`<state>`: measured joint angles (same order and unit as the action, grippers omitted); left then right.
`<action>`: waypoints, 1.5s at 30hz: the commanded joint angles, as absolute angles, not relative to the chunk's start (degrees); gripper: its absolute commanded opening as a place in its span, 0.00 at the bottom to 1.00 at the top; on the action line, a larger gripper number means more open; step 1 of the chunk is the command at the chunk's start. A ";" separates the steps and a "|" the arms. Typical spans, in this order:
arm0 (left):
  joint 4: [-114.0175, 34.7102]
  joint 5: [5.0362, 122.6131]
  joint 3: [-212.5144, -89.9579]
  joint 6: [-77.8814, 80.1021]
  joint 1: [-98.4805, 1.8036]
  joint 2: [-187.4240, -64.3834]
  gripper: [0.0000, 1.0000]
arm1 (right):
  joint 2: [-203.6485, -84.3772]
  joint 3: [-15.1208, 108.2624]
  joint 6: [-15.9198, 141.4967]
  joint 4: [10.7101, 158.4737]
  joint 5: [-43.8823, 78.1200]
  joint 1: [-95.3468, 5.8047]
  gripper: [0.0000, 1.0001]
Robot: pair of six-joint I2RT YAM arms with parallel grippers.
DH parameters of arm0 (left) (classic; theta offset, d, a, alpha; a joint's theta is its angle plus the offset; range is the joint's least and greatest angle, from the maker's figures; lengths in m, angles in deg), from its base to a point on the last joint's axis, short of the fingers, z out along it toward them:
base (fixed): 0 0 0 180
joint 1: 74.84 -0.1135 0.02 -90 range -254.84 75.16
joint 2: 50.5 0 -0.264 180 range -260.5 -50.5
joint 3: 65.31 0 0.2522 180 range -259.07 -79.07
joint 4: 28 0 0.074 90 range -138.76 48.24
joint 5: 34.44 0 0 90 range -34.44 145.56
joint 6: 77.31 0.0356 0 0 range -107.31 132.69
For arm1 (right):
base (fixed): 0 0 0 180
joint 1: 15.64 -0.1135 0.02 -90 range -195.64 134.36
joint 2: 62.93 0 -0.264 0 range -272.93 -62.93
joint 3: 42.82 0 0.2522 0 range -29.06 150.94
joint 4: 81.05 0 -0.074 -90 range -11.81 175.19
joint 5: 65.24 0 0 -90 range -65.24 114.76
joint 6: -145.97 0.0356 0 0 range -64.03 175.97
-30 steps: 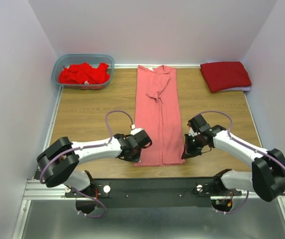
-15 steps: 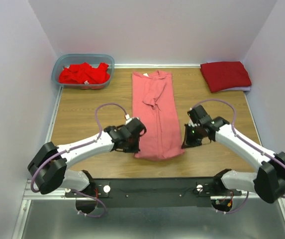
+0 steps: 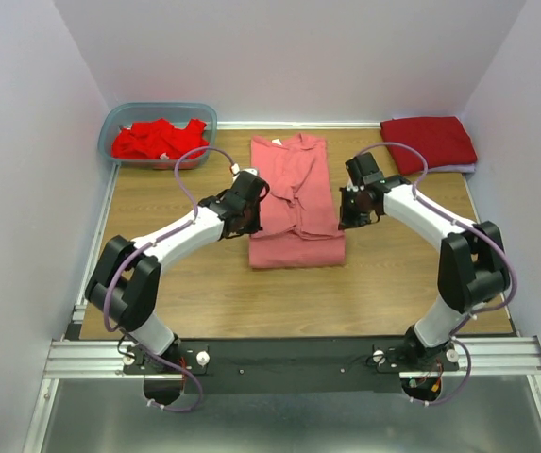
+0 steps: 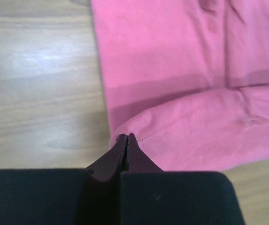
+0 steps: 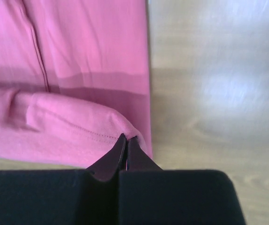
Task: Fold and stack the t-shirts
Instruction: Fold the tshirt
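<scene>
A salmon-pink t-shirt (image 3: 294,203) lies in the middle of the table, its near half doubled back over its far half. My left gripper (image 3: 251,215) is shut on the left hem corner of the pink t-shirt (image 4: 181,136). My right gripper (image 3: 344,212) is shut on the right hem corner of that t-shirt (image 5: 73,126). Both corners hang a little above the lower layer. A folded crimson t-shirt (image 3: 428,143) rests at the far right. Bright red t-shirts (image 3: 160,140) fill the tub.
A translucent blue-grey tub (image 3: 119,118) stands in the far left corner. White walls close in the table on three sides. Bare wooden table (image 3: 194,283) shows near the arm bases.
Both grippers have carried the pink t-shirt's bottom hem away from the near edge toward the collar, folding the shirt roughly in half. The fold line now lies nearest the arm bases.
</scene>
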<state>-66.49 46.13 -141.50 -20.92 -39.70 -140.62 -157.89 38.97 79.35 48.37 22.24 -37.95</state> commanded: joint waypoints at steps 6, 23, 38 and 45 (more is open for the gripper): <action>-63.90 43.17 -146.91 -15.35 -45.04 -147.08 0.00 | -166.11 50.03 75.14 51.17 23.09 -34.98 0.01; -61.27 44.66 -157.99 -12.27 -48.03 -157.63 0.00 | -174.46 56.54 74.52 51.70 22.91 -32.43 0.00; -59.60 42.12 -157.46 -14.64 -48.12 -162.12 0.10 | -179.21 59.00 74.08 54.07 22.48 -32.43 0.01; -60.57 40.97 -155.62 -15.61 -47.94 -155.28 0.63 | -174.30 57.86 74.08 54.07 20.45 -33.13 0.32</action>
<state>-60.72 43.60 -156.50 -14.73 -47.79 -161.43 -177.91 57.30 74.56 53.09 21.84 -32.77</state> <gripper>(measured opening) 0.591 0.239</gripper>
